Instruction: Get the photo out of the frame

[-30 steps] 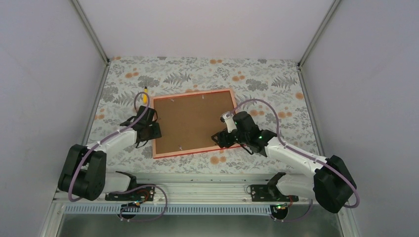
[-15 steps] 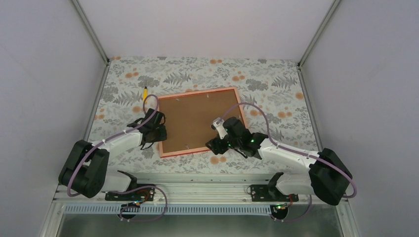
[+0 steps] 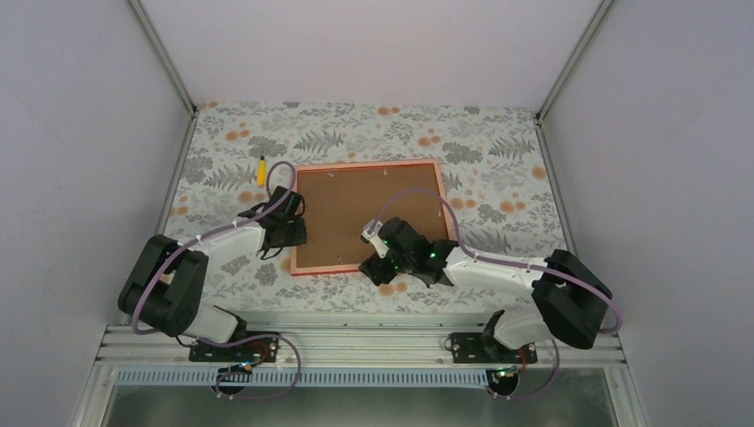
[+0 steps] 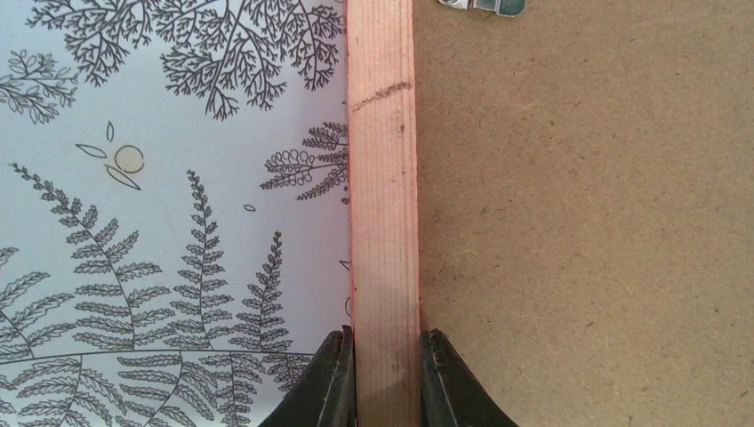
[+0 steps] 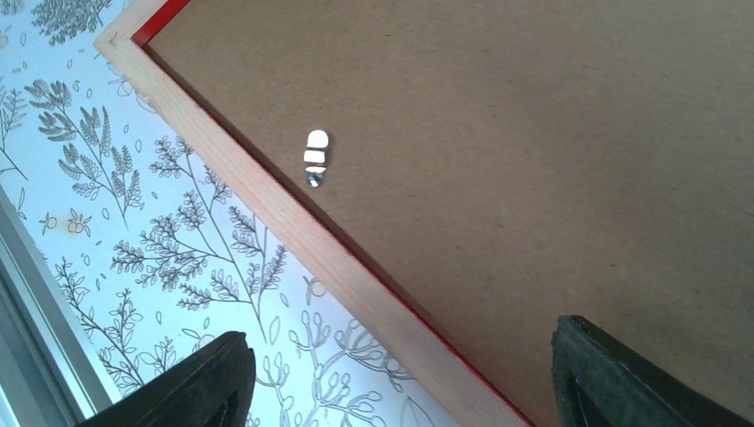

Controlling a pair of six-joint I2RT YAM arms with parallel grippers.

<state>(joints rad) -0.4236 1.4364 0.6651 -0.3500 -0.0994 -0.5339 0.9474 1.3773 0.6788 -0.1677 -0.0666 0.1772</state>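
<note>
The frame (image 4: 382, 178) lies back-up, one pale wooden rail with a red outer edge running straight up the view. The left gripper (image 4: 384, 345) is closed across that rail at the bottom, its dark fingers (image 4: 332, 378) pressed against either side. Right of the rail is the brown fibreboard backing (image 4: 587, 231), with a metal clip (image 4: 485, 4) at the top edge; left of it, fern-printed tablecloth (image 4: 160, 222).

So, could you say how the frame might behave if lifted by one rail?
The frame looks stiff: wooden rails around flat fibreboard, so probably no sagging. Held at one rail by the left gripper, it may pivot or droop.
</note>
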